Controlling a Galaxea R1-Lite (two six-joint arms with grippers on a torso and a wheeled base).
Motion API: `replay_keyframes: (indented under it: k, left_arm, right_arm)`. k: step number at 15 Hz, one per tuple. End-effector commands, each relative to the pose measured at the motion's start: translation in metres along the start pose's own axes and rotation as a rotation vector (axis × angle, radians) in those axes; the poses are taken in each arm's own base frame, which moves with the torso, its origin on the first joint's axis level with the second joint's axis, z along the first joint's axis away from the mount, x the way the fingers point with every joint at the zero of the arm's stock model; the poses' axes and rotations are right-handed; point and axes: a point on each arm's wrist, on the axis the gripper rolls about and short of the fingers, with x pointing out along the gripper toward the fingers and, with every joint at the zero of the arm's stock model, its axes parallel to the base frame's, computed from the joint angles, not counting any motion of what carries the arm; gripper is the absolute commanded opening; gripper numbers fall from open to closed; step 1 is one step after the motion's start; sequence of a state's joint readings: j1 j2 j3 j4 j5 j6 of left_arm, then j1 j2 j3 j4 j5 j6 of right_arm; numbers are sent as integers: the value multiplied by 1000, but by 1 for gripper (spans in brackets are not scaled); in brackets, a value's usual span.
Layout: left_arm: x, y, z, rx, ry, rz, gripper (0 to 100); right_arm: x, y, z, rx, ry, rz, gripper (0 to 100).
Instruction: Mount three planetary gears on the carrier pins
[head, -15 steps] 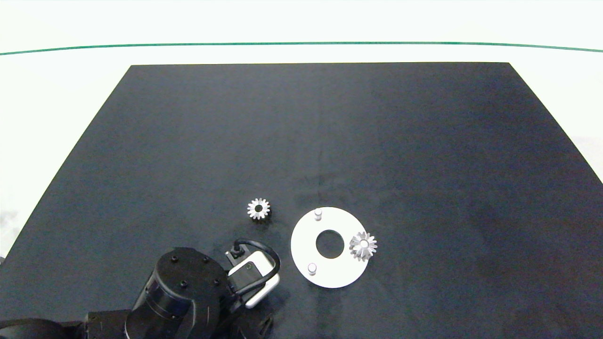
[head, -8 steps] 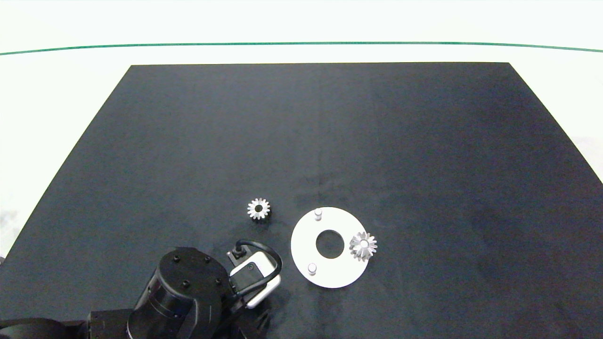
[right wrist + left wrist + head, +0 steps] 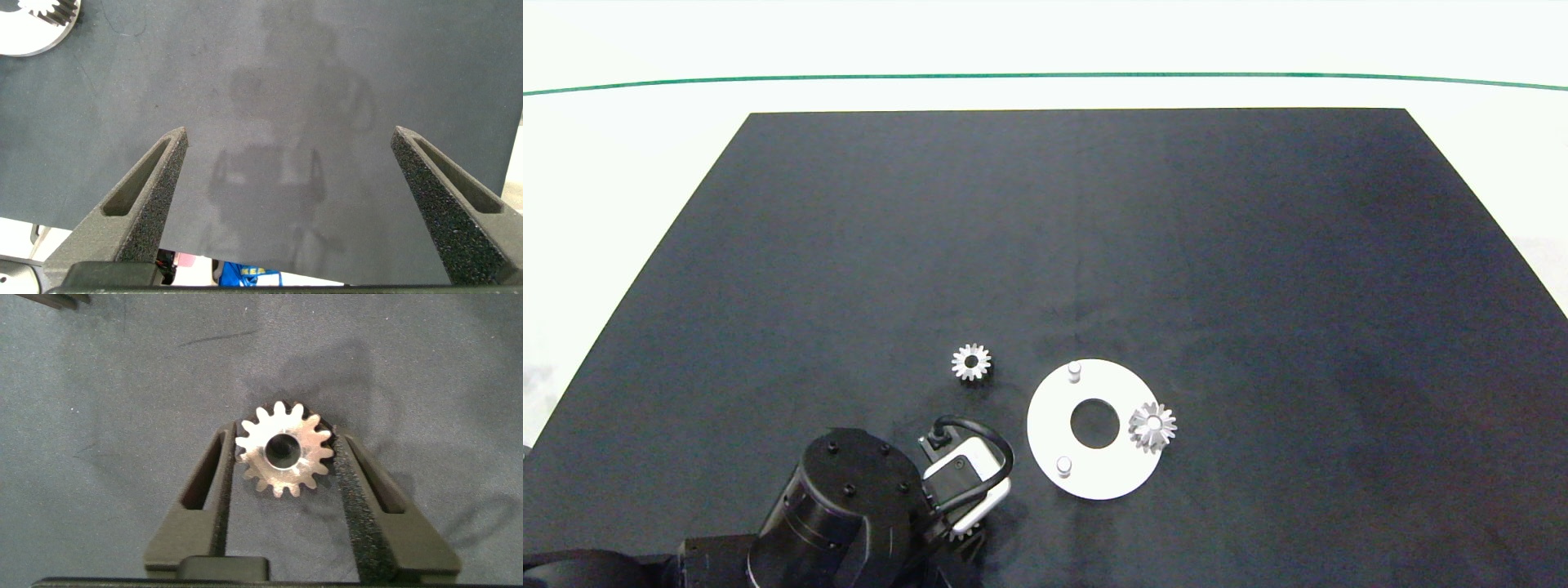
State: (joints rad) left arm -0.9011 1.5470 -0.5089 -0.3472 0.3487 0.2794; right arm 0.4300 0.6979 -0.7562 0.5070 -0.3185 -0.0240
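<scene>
Bench [image 3: 1258,245]: black mat surface. You have one white disc [image 3: 1054,441] lying flat near the front centre, large round hole in the middle.

Carrier pins: three in total. Two stand bare and upright, one at the disc's far edge [image 3: 1074,371], one at its near-left edge [image 3: 1063,466]. The third, on the disc's right side, is covered by a gear; only its tip shows in the bore.

Planetary gears, count three:
1. Seated gear [image 3: 1152,425]: on the right-hand pin, lying flat, bore axis vertical, teeth overhanging the disc's outer rim.
2. Loose gear [image 3: 971,362]: flat on the bench, left of the disc and apart from it, bore facing up.
3. Held gear [image 3: 284,449]: flat, bore facing the wrist camera, axis running up and down. It is partly hidden under the arm in the head view.

Left gripper [image 3: 284,461]: at the front of the bench, left of the disc, pointing down. Its fingers [image 3: 225,469] sit narrowly apart with the third gear's teeth touching both inner pads, so it has hold of that gear.

Right gripper [image 3: 290,175]: spread wide, nothing between the fingers, above bare bench near its edge. A corner of the disc with gear teeth shows in its wrist view [image 3: 37,20].
</scene>
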Motion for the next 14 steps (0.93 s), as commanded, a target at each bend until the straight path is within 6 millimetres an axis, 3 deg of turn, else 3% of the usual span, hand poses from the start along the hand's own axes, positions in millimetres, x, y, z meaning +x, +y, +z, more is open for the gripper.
replay_keyframes:
  k: [1,14]
  left_arm:
    - [0,0,0,6,-2,2,36]
    - [0,-1,1,15,-4,1,11]
  right_arm:
    - [0,0,1,-1,1,-3,100]
    - [-1,0,2,1,-4,-1,100]
